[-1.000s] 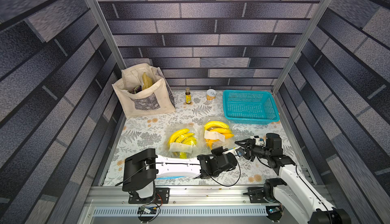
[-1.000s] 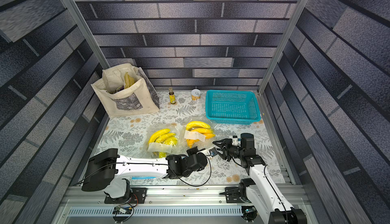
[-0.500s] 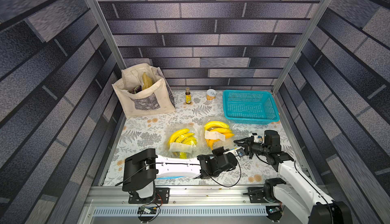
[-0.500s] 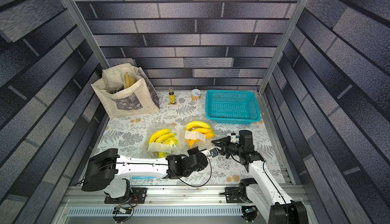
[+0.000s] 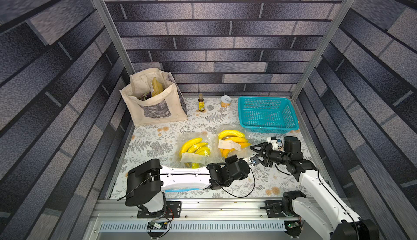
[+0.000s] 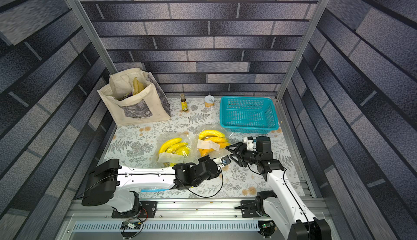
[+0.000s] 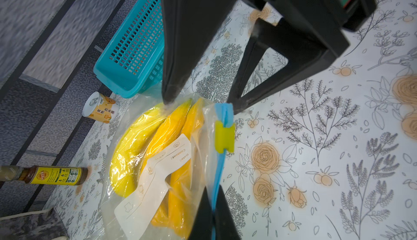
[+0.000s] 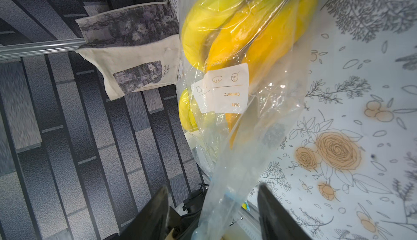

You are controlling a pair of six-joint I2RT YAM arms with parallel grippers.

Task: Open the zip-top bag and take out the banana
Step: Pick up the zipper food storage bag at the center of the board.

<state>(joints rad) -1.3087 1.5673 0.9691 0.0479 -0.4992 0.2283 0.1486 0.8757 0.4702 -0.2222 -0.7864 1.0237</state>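
- Zip-top bag [image 5: 229, 145] lies near the middle of the flowered table [image 5: 158, 137], just beside a second bag [image 5: 194, 150] of fruit. Its bananas [image 7: 135, 141] are all inside the film.
- The left gripper [image 7: 212, 191] is clamped tight on the blue zip strip [image 7: 220, 171], pinning that edge.
- The right gripper [image 7: 200, 103] has just spread its jaws; half a second ago they were drawn narrower. Now they stand apart round the far end of the strip. One fingertip touches the film, the other sits just beside the blue end, and they grasp nothing.
- The yellow-green slider [image 7: 223, 137] sits on the strip between the two grippers, untouched.
- To my eye that pinch came away empty, so the bag looks no nearer open. The right gripper must close on the slider and draw it along the strip before any banana comes out.
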